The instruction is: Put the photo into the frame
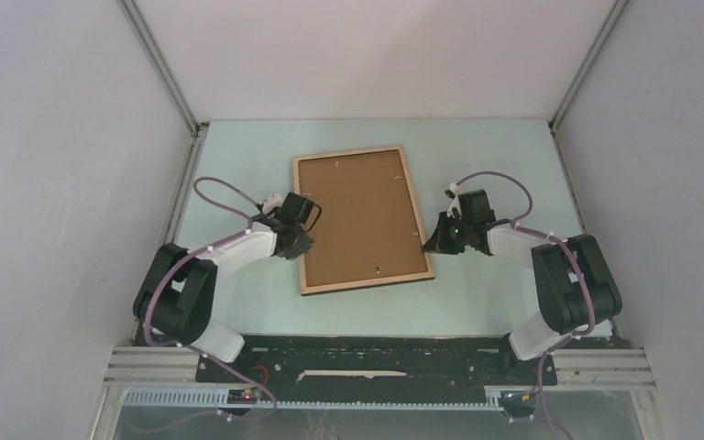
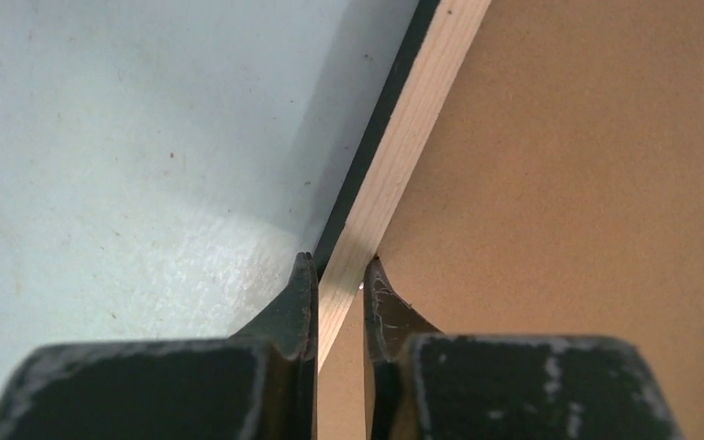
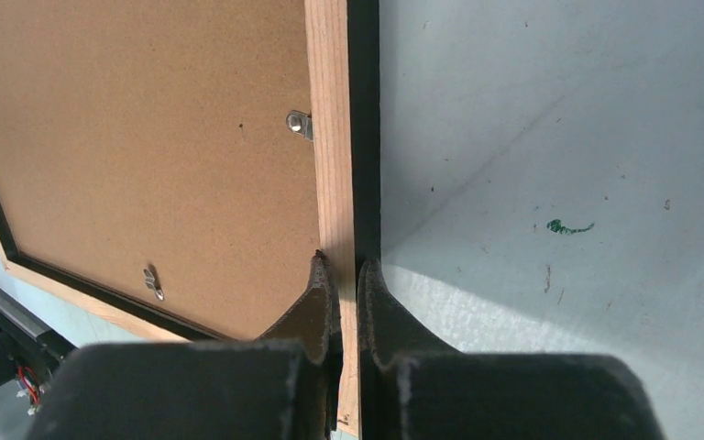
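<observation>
L gripper, R gripper clamp frame (front hidden).

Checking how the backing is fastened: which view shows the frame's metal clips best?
Right wrist: two metal clips sit large and sharp against the brown backing board inside the frame. Top external shows only tiny specks; left wrist, none clearly.

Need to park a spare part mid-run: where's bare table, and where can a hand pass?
Bare pale green table: the strip between the tan wooden picture frame and the back wall, both far corners, and the near strip between frame and black base rail. Crowded: both long sides, where the left tool and right tool clamp the frame's rim.
</observation>
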You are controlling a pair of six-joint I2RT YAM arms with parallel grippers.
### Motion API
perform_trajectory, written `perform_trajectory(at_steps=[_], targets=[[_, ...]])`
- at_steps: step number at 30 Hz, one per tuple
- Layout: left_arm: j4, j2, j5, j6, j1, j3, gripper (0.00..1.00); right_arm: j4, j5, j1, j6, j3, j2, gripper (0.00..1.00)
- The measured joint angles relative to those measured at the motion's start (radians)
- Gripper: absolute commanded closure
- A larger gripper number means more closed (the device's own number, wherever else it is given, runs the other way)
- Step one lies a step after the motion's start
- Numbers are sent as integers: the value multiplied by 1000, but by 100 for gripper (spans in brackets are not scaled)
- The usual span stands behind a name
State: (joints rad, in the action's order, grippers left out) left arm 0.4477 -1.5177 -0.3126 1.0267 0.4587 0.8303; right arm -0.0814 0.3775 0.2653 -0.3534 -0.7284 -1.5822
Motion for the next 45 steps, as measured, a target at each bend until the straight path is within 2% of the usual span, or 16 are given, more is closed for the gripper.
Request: perform_trajectory(at_steps=[2, 4, 6, 8, 13, 19, 26, 27, 30, 33, 38, 45], targets=[[-6, 11, 3, -46, 0, 0, 68, 1, 2, 0, 0, 0, -1, 100], [-13, 29, 13, -119, -1, 0, 37, 4, 4, 0, 0, 0, -2, 100], [-28, 52, 24, -171, -2, 0, 21, 4, 6, 1, 0, 0, -2, 100], [-59, 85, 34, -220, -4, -2, 15, 4, 5, 4, 0, 0, -2, 100], [-113, 169, 46, -286, -7, -32, 12, 4, 2, 6, 0, 0, -2, 100], [-129, 169, 73, -332, -16, -84, 13, 4, -1, 9, 0, 0, -2, 100], [-116, 57, 64, -363, 3, -80, 25, 4, -2, 9, 0, 0, -2, 100], [-112, 41, 62, -362, 4, -80, 25, 4, -2, 9, 0, 0, -2, 100], [-118, 27, 63, -356, 4, -67, 16, 4, -2, 10, 0, 0, -2, 100], [-135, 27, 70, -348, -2, -67, 17, 4, -2, 10, 0, 0, -2, 100], [-185, 29, 146, -336, -14, -75, 15, 4, -5, 10, -1, 0, -2, 91], [-314, 105, 246, -317, -26, -182, 14, 2, -17, 17, -5, 0, 2, 76]])
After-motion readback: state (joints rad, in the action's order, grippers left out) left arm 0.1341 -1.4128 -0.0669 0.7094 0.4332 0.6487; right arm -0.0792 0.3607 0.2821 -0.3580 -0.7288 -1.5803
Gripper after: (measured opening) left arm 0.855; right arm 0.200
